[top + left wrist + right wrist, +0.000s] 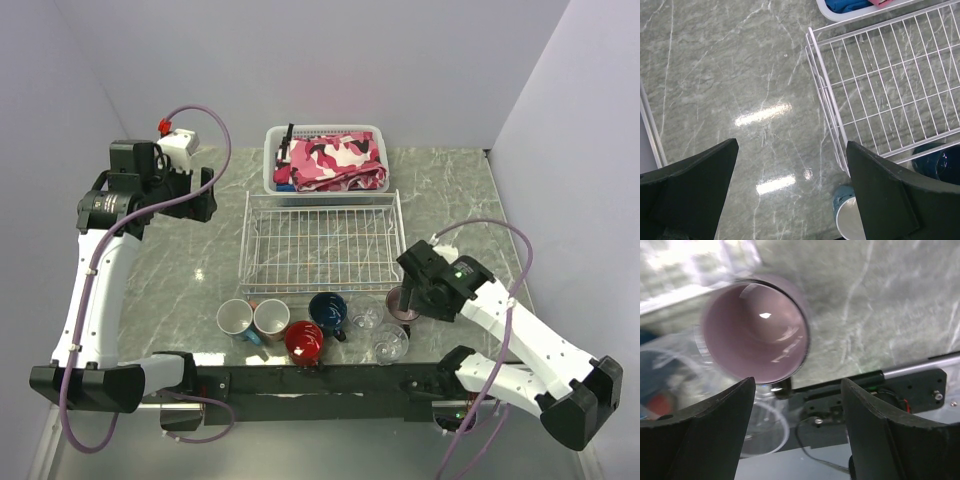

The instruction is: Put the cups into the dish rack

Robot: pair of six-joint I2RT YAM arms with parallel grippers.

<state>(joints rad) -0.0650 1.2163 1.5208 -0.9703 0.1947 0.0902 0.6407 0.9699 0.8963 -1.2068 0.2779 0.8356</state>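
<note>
White wire-grid dish rack point(320, 240) sits on the grey marble tabletop point(450, 190), with a white slotted basket of pink camouflage cloth point(325, 160) just behind. A row of coloured mugs point(304, 340) and two clear glasses point(390, 342) lines its near side. Right pincer point(797, 387), jaws spread, hovers over the mauve-pink mug point(757, 335), with the glasses crowding alongside. Left pincer point(792, 150), open, hangs left of the rack.

Table point(190, 265) showing grey-green marble with pale veins; dish rack point(320, 245) showing white wire; far basket point(325, 131) white, holding pink camouflage cloth point(335, 160), blue cloth point(283, 184) peeking out left. Near row running left to right: teal mug point(235, 320), terracotta-brown mug point(271, 318), glossy red mug point(304, 340), navy mug point(328, 312), far clear glass point(367, 316), near clear glass point(391, 342), mauve-pink mug point(757, 332); left arm point(95, 290) and right arm point(530, 345) showing white with black, cable point(215, 135) purple
</note>
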